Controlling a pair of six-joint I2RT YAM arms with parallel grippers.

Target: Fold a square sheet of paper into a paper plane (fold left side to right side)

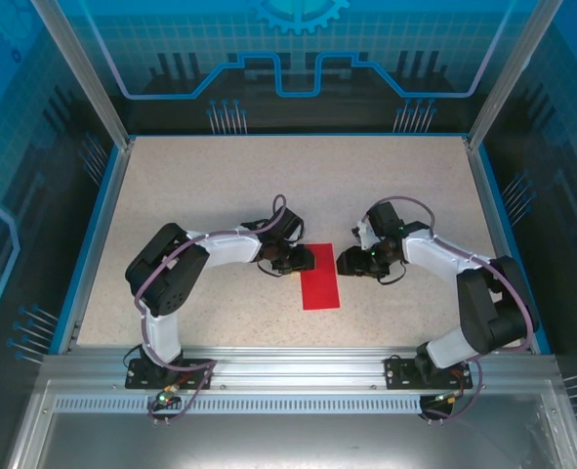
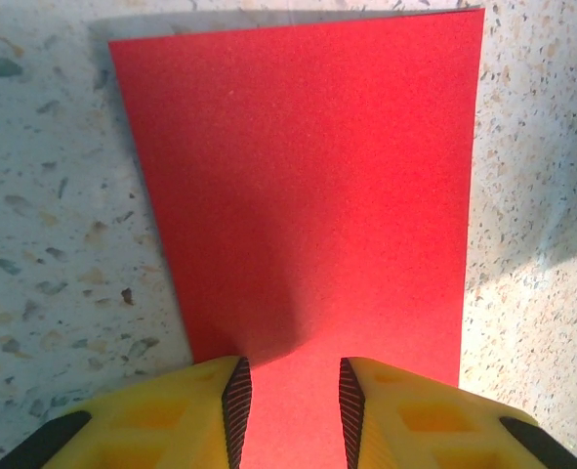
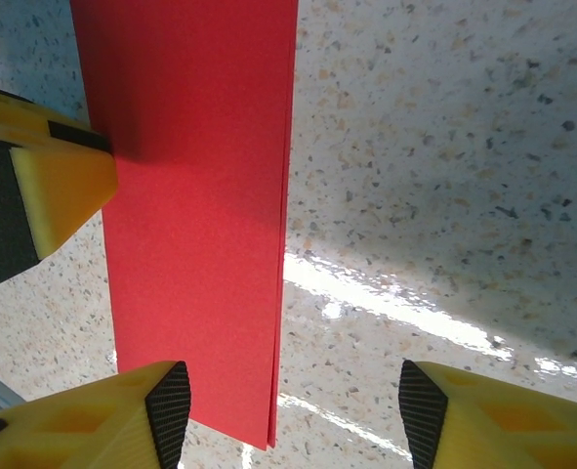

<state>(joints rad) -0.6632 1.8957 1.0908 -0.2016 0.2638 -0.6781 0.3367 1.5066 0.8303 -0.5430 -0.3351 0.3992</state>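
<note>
The square sheet of paper (image 1: pixel 319 277) lies flat on the table, folded in half into a tall red rectangle. In the right wrist view its two layered edges (image 3: pixel 280 244) run side by side along the right side. My left gripper (image 1: pixel 293 259) sits over the sheet's upper left part. Its jaws (image 2: pixel 295 401) stand a little apart with the flat red paper (image 2: pixel 308 186) beneath them and nothing pinched. My right gripper (image 1: pixel 347 262) hovers just right of the sheet, open wide (image 3: pixel 293 410). Its left finger (image 3: pixel 161 405) is over the paper (image 3: pixel 195 195), its right finger over bare table.
The speckled tabletop (image 1: pixel 190 186) is bounded by blue side rails and a metal frame at the near edge (image 1: pixel 288 366). One yellow finger of the left gripper (image 3: pixel 59 191) shows in the right wrist view, resting at the paper's far edge.
</note>
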